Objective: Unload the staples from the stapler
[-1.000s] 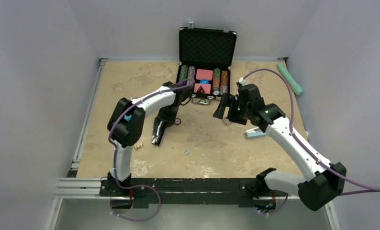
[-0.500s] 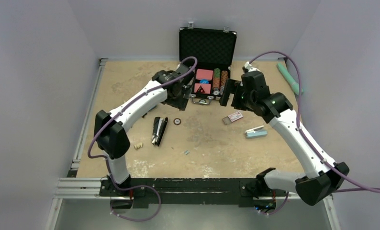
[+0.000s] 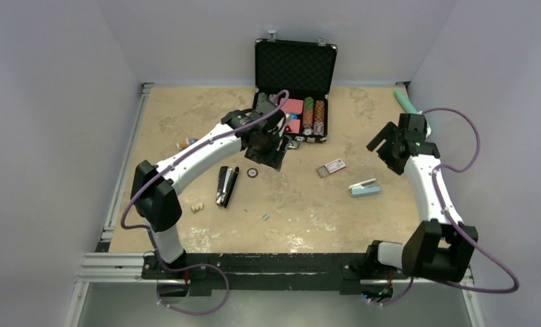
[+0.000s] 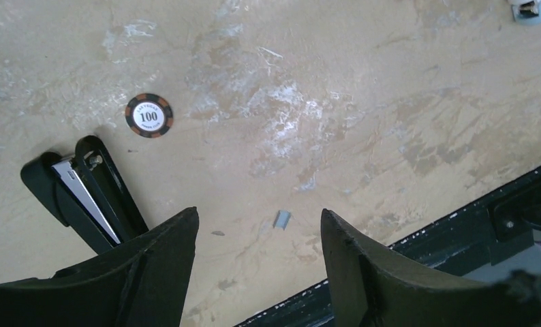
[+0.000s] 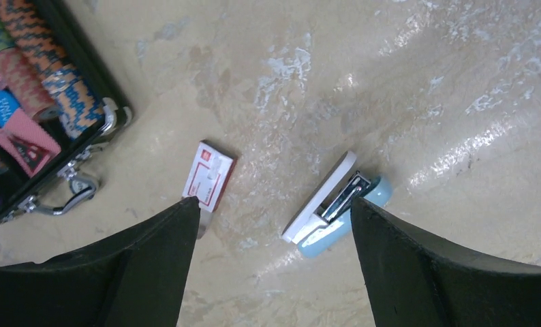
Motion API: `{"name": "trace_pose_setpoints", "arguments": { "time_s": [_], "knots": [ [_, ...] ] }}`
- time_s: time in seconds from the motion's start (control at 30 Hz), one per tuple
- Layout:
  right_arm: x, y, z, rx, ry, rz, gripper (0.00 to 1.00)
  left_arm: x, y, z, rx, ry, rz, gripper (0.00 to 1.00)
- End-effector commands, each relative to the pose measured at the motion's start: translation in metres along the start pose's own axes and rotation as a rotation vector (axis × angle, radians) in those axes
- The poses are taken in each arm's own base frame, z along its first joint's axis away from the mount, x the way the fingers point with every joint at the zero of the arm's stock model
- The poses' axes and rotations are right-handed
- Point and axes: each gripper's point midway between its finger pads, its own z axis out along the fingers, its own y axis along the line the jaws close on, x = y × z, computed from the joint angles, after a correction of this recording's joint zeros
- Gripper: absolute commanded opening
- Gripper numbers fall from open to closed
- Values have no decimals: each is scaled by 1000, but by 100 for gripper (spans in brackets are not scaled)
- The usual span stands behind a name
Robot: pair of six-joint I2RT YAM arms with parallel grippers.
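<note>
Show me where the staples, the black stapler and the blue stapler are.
staples [image 4: 281, 219]: left wrist view, middle of the strip.
black stapler [image 4: 112, 187]: left wrist view, its black arm.
blue stapler [image 5: 319, 199]: right wrist view, its white top.

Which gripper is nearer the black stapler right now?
Left. The left gripper hangs open just beyond the black stapler, to its right; the right gripper is across the table, past the blue stapler.

Soft, even light falls from above, fairly bright. Ahead and to the right of the right pincer [image 5: 273, 204], the table [image 5: 458, 82] carries white glare streaks. Both pincers' fingers look dark, nearly featureless and slightly soft. Ahead-left of the left pincer [image 4: 257, 214], the poker chip [image 4: 148, 115] casts only a faint shadow. The overhead view lacks fine detail.
</note>
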Motion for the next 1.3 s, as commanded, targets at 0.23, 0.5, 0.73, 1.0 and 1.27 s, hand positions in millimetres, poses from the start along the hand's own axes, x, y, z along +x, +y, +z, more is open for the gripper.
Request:
{"name": "trace_pose_setpoints", "arguments": {
  "time_s": [0.23, 0.5, 0.73, 1.0, 1.27],
  "knots": [
    [21, 8, 79, 10, 143, 112, 76, 17, -12, -42, 124, -76, 9, 69],
    [37, -15, 83, 126, 164, 165, 75, 23, -7, -37, 112, -67, 45, 69],
    [47, -33, 83, 213, 169, 184, 69, 23, -11, -29, 132, -50, 73, 68],
    [39, -39, 80, 256, 131, 191, 65, 22, -15, -21, 158, -33, 90, 68],
    [64, -37, 97, 227, 189, 206, 61, 23, -15, -18, 158, -29, 95, 68]
  ]
}}
